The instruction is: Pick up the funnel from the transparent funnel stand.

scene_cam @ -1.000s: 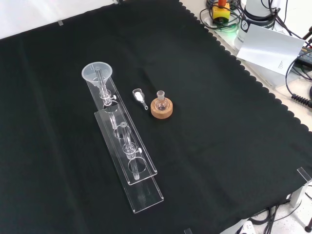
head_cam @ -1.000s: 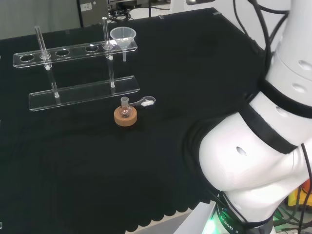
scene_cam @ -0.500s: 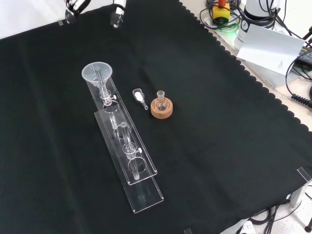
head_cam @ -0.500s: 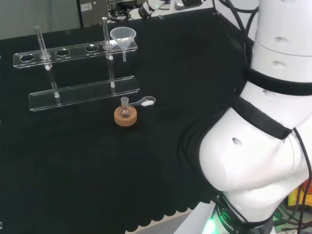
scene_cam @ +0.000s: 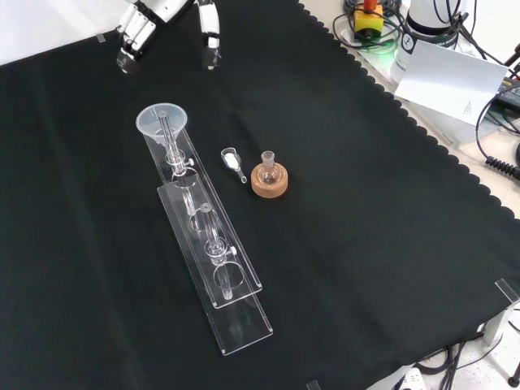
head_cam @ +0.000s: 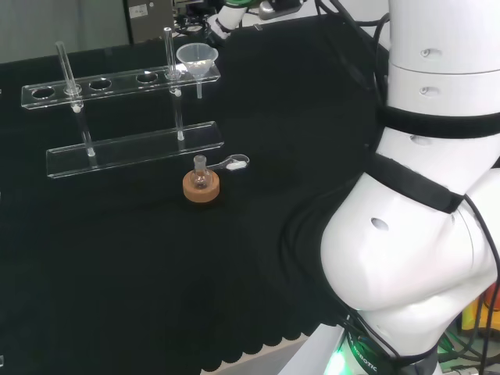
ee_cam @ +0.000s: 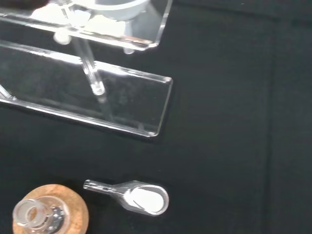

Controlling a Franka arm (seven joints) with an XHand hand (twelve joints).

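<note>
Since the robot hand (scene_cam: 166,24) hovers open, fingers spread, it could easily bump the clear plastic funnel (scene_cam: 162,122). That'd tip the transparent acrylic funnel stand (scene_cam: 213,268).

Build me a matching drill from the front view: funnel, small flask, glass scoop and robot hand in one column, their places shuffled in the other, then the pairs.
Things:
1. funnel
2. small flask
3. glass scoop
4. robot hand

Places:
A. lying flat on the cloth between the stand and the cork ring
B. at the view's top, above the cloth, holding nothing
C. seated in the end hole of the clear funnel stand
D. upright on the cork ring

Pairs: 1-C, 2-D, 3-A, 4-B
</note>
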